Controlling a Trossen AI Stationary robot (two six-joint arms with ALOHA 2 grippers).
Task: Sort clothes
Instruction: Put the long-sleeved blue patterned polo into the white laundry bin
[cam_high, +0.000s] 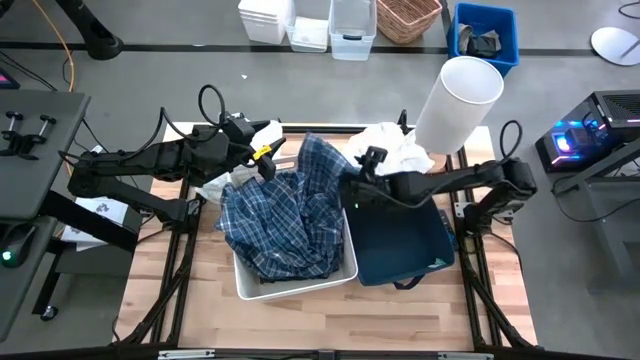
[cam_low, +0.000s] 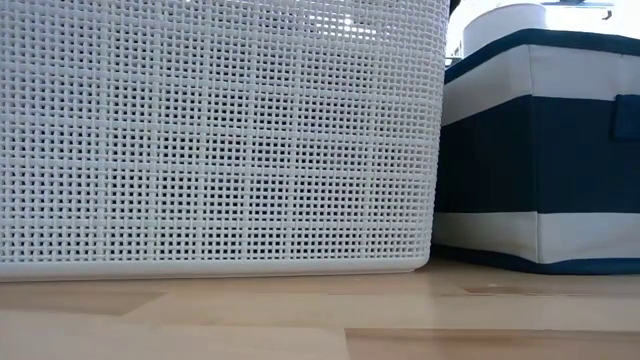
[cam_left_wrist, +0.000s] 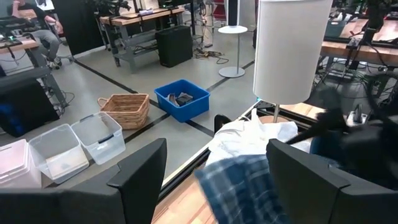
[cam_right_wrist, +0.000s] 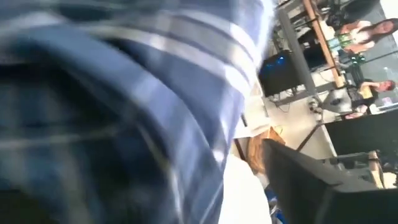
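The blue-and-white plaid shirt (cam_high: 290, 215) lies spread over the white plastic bin (cam_high: 300, 285), one part reaching toward the far edge. White garments (cam_high: 398, 148) are heaped behind the navy bin (cam_high: 400, 245). My left gripper (cam_high: 262, 165) is open above the shirt's far left part; the shirt shows between its fingers in the left wrist view (cam_left_wrist: 242, 186). My right gripper (cam_high: 352, 188) is at the shirt's right edge, over the gap between the bins. Its one visible finger (cam_right_wrist: 305, 180) stands wide to the side. The dark green and dark grey garments are hidden. My right gripper has the plaid shirt's cloth (cam_right_wrist: 137, 106) lying close over it, which hides its other finger. I cannot tell whether the fingers touch the cloth. My left gripper's left-hand finger in the left wrist view does not touch the shirt, and I cannot tell whether its right-hand finger touches it.
A tall white cylinder (cam_high: 460, 95) stands at the table's far right. The low view shows only the white bin's lattice wall (cam_low: 220, 130) and the navy bin's side (cam_low: 540, 150). A blue crate (cam_high: 485, 35), a wicker basket (cam_high: 408, 18) and clear tubs (cam_high: 352, 25) stand on the floor beyond.
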